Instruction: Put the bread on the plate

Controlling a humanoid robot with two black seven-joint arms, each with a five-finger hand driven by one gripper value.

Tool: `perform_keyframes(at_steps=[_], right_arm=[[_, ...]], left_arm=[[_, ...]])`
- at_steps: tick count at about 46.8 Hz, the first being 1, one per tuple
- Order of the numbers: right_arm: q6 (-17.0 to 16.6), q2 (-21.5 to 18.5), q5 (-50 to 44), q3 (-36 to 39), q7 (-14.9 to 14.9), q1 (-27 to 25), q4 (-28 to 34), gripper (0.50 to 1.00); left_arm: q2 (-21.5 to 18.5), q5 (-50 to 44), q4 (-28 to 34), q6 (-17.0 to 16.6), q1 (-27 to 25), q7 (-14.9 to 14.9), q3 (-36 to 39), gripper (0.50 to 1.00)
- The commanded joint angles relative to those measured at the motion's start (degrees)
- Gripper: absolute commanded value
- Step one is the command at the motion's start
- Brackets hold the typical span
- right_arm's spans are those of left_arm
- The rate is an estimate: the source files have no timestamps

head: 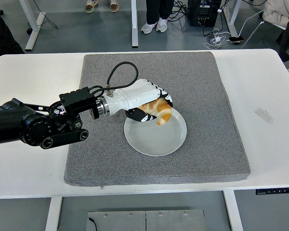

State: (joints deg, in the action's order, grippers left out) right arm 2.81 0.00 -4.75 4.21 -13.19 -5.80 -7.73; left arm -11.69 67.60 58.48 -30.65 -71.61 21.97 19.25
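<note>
My left hand (151,107), white with black finger pads, reaches in from the left and is curled around a golden croissant-like bread (160,110). The bread hangs over the upper part of the pale round plate (156,139), its lower tip close to or touching the plate's surface; I cannot tell which. The plate lies in the middle of the grey mat (207,96). The hand covers the bread's upper left side. My right arm is out of view.
The grey mat lies on a white table (265,82). A small strip of tape (264,115) sits on the table at the right. People's legs and shoes (154,24) stand beyond the far edge, with cables and a black box on the floor.
</note>
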Motion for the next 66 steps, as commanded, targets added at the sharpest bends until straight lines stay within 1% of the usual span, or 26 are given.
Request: perform_keyframes(at_steps=[1, 9, 16, 22, 27, 32, 46, 47, 48, 49, 50, 52, 53, 59, 66], right_arm=[[0.00, 0.00, 0.00, 0.01, 0.01, 0.00, 0.00, 1.000], [0.00, 0.00, 0.00, 0.01, 0.01, 0.00, 0.00, 1.000], [0.00, 0.00, 0.00, -0.08, 0.01, 0.00, 0.00, 1.000], [0.00, 0.00, 0.00, 0.01, 0.01, 0.00, 0.00, 1.000], [0.00, 0.00, 0.00, 0.01, 0.01, 0.00, 0.00, 1.000], [0.00, 0.00, 0.00, 0.01, 0.01, 0.00, 0.00, 1.000], [0.09, 0.00, 0.00, 0.01, 0.01, 0.00, 0.00, 1.000], [0.00, 0.00, 0.00, 0.01, 0.01, 0.00, 0.00, 1.000], [0.00, 0.00, 0.00, 0.01, 0.01, 0.00, 0.00, 1.000], [0.00, 0.00, 0.00, 0.01, 0.01, 0.00, 0.00, 1.000], [0.00, 0.00, 0.00, 0.01, 0.01, 0.00, 0.00, 1.000], [0.00, 0.00, 0.00, 0.01, 0.01, 0.00, 0.00, 1.000], [0.09, 0.00, 0.00, 0.01, 0.01, 0.00, 0.00, 1.000], [0.00, 0.00, 0.00, 0.01, 0.01, 0.00, 0.00, 1.000], [0.00, 0.00, 0.00, 0.01, 0.01, 0.00, 0.00, 1.000]], left_arm=[[0.79, 0.07, -0.82, -0.11, 1.12, 0.09, 0.00, 0.500], [2.63, 0.07, -2.84, -0.64, 2.53, 0.18, 0.26, 0.500], [3.16, 0.07, -4.16, -0.81, 3.32, 0.26, 2.63, 0.500], [4.66, 0.07, -5.92, -2.04, 4.73, 0.26, 3.07, 0.500], [4.66, 0.07, -6.71, -2.22, 5.08, 0.26, 3.60, 0.500], [4.66, 0.07, -6.80, -3.19, 5.52, 0.26, 3.60, 0.500], [4.66, -0.01, -6.80, -3.19, 5.69, 0.26, 4.57, 0.500], [4.66, -0.10, -6.80, -3.19, 5.69, 0.35, 4.57, 0.511], [4.66, -0.10, -6.71, -3.19, 5.69, 0.35, 4.57, 0.585], [4.66, -0.10, -6.71, -3.19, 5.69, 0.35, 4.65, 0.637], [4.66, -0.10, -6.71, -3.19, 5.61, 0.53, 4.66, 0.675], [4.66, -0.10, -6.54, -3.19, 5.61, 0.79, 4.66, 0.735], [4.66, -0.10, -6.36, -3.10, 5.61, 0.97, 4.66, 0.757], [4.39, -0.10, -5.83, -3.10, 5.26, 1.76, 4.66, 0.823], [3.60, -0.10, -4.34, -2.84, 4.55, 3.51, 4.74, 0.871]])
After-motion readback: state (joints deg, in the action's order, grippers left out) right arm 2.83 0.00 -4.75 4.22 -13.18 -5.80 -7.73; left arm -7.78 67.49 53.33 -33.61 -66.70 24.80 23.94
